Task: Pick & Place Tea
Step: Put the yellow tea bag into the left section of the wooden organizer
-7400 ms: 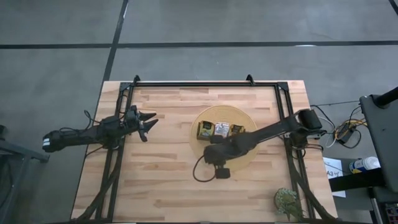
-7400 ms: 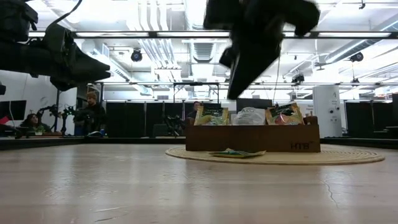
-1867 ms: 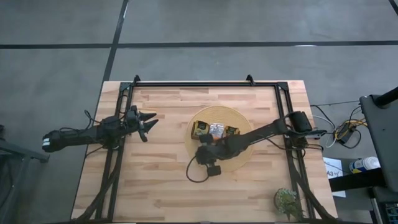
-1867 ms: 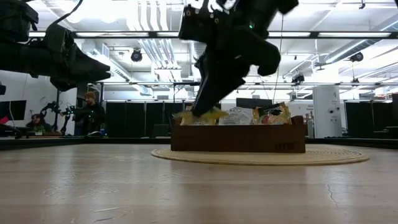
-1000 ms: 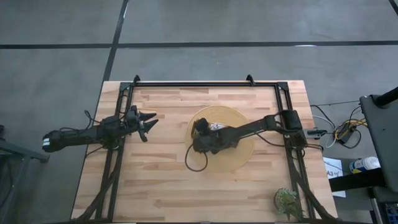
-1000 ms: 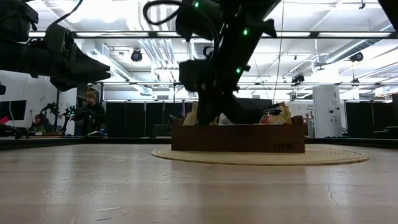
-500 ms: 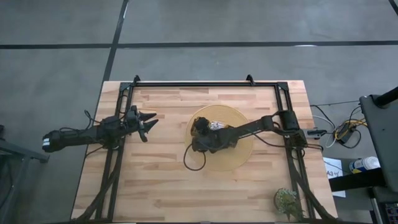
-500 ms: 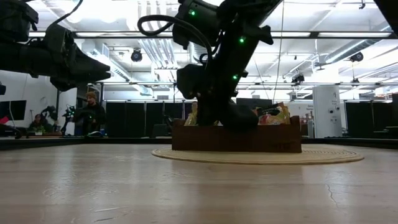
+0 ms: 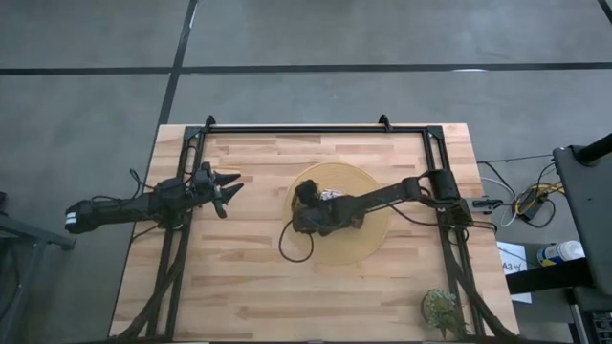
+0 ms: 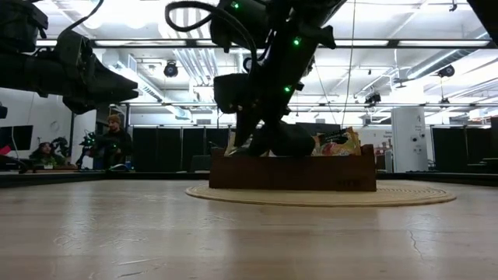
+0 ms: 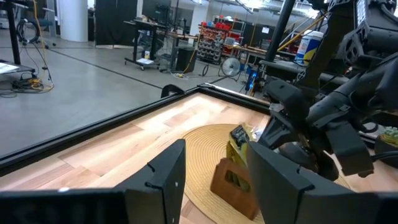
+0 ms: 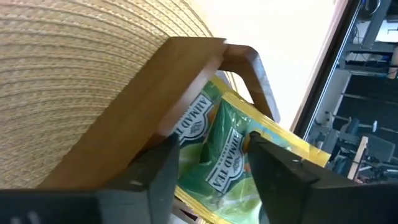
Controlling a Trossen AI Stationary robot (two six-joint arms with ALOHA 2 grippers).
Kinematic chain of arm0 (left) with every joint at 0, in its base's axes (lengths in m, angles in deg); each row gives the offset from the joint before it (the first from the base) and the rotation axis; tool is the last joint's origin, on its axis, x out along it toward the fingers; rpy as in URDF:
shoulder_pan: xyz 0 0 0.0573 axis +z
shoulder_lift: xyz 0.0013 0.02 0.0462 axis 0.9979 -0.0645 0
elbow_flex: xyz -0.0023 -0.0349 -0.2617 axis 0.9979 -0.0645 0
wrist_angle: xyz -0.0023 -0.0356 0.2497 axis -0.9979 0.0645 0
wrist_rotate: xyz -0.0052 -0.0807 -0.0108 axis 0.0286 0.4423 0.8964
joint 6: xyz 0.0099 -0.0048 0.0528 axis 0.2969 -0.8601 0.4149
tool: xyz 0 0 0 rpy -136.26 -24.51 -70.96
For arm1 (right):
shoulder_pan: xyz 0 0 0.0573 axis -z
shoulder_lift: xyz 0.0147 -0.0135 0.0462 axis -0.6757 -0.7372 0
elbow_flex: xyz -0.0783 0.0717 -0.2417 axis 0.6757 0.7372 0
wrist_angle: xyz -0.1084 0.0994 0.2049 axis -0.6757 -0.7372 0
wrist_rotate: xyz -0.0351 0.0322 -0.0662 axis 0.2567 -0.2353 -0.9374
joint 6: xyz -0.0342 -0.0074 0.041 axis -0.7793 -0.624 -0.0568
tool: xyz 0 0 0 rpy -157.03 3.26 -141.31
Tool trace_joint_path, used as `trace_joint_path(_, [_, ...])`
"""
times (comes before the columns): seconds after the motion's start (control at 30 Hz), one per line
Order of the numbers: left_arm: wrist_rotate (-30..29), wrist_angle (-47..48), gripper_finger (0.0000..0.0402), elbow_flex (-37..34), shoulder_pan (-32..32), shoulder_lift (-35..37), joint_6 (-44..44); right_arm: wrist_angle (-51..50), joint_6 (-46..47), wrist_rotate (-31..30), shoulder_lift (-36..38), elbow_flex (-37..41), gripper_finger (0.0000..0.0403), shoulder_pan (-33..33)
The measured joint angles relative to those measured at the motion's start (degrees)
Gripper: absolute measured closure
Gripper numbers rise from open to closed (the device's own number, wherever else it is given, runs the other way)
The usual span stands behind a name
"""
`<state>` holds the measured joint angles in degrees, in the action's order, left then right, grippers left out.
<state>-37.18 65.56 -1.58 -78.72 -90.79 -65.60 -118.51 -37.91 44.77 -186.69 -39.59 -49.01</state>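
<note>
The right tool (image 12: 208, 165), fingers spread, sits over the green tea packets (image 12: 227, 155) in the wooden tray (image 10: 292, 173); the left tool (image 9: 226, 191) hangs spread at the table's (image 9: 249, 287) left.

1. Your green-and-yellow tea packets (image 12: 219, 163) stand on edge in the end compartment of the wooden tray (image 12: 177, 93), leaning against each other, printed faces showing.
2. In the low view, orange packets (image 10: 342, 143) poke above the tray's far end.
3. A pale packet (image 9: 332, 194) peeks out mid-tray in the high view.
</note>
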Motion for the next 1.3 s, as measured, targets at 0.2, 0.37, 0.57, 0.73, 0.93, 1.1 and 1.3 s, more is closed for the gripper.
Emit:
trace_joint_path(0.2, [0.0,0.0,0.0239,0.0,0.0,0.0,0.0,-0.3,0.1,0.6,1.2,-0.7,0.0176,-0.3])
trace_joint_path(0.37, [0.0,0.0,0.0239,0.0,0.0,0.0,0.0,-1.3,3.7,0.3,2.9,-0.7,0.0159,-0.4])
trace_joint_path(0.57, [0.0,0.0,0.0239,0.0,0.0,0.0,0.0,-1.7,7.0,-0.1,4.4,-0.8,0.0155,-0.5])
trace_joint_path(0.73, [0.0,0.0,0.0239,0.0,0.0,0.0,0.0,-1.6,7.7,-0.2,4.9,-0.8,0.0167,-0.6])
trace_joint_path(0.93, [0.0,0.0,0.0239,0.0,0.0,0.0,0.0,-2.4,7.8,4.4,4.9,-0.8,0.0221,-1.1])
trace_joint_path(1.1, [0.0,0.0,0.0239,0.0,0.0,0.0,0.0,-2.5,7.9,5.5,4.9,-0.8,0.0321,-1.1])
trace_joint_path(1.3, [0.0,0.0,0.0239,0.0,0.0,0.0,0.0,-2.2,7.9,6.4,4.9,-0.8,0.039,-1.0])
